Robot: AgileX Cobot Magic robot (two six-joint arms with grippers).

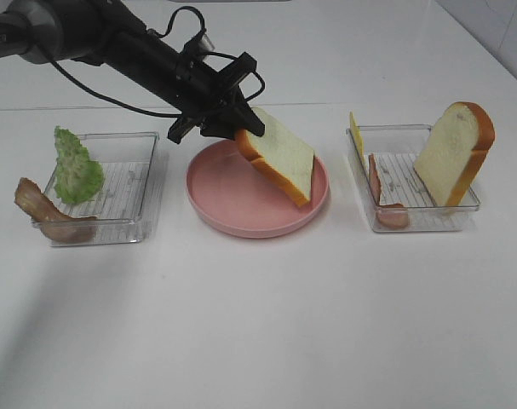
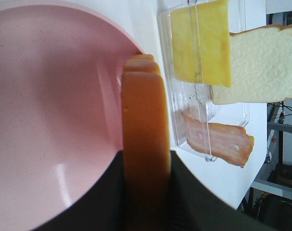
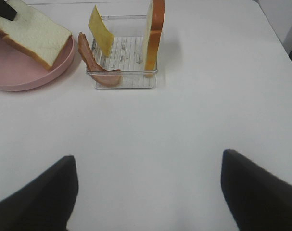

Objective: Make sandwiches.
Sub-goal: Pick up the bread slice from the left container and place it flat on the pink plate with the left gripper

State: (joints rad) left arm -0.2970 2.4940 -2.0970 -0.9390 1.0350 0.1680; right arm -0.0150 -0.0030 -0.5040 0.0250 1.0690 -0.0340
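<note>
My left gripper [image 1: 239, 129] is shut on the crust edge of a white bread slice [image 1: 282, 160]. The slice hangs tilted over the pink plate [image 1: 220, 194], and its lower corner rests on or just above the plate's right side. In the left wrist view the orange crust [image 2: 143, 120] stands pinched between the two dark fingers [image 2: 100, 202]. A second bread slice [image 1: 454, 153] leans upright in the right tray [image 1: 424, 223], beside a yellow cheese square [image 1: 357, 136] and a meat strip [image 1: 386, 209]. My right gripper [image 3: 146, 192] is open over bare table, with nothing between its fingers.
The left tray [image 1: 122, 183] holds a green lettuce leaf [image 1: 76, 167], and another meat strip [image 1: 43, 213] is draped over its front left corner. The white table stretches in front of the plate and both trays. The left arm's cables arch above the plate.
</note>
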